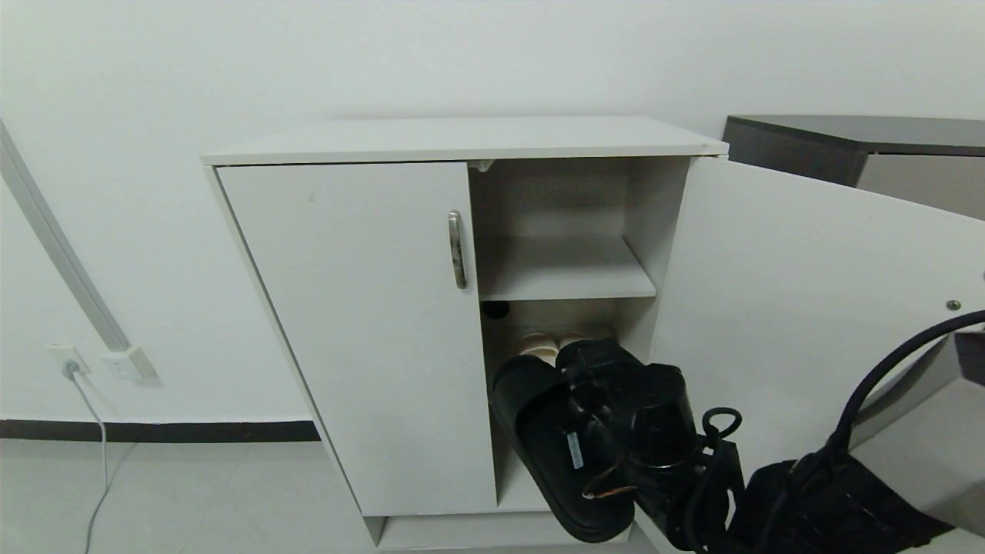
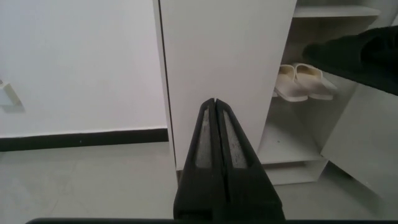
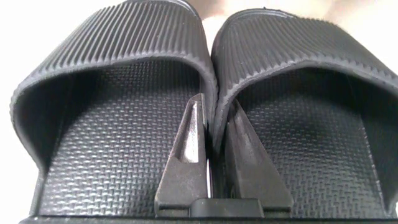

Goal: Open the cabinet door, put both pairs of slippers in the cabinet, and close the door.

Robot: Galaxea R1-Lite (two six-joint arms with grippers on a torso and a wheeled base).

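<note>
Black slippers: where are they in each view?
Head view: black slippers low centre, before the open cabinet.
Left wrist view: likely the dark shape beside the cream slippers.
Right wrist view: the pair pinched by the right claw.
Shared landmark, head and left wrist: cream slippers.

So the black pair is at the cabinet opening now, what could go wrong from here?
The right gripper pinches only the touching inner strap edges of the black ribbed rubber slippers, so one could slip free. The pair hangs tilted, its low end near the white cabinet base and the closed left door; it might snag going in. The cream slippers lie deeper inside; pushing far could shove them.
</note>
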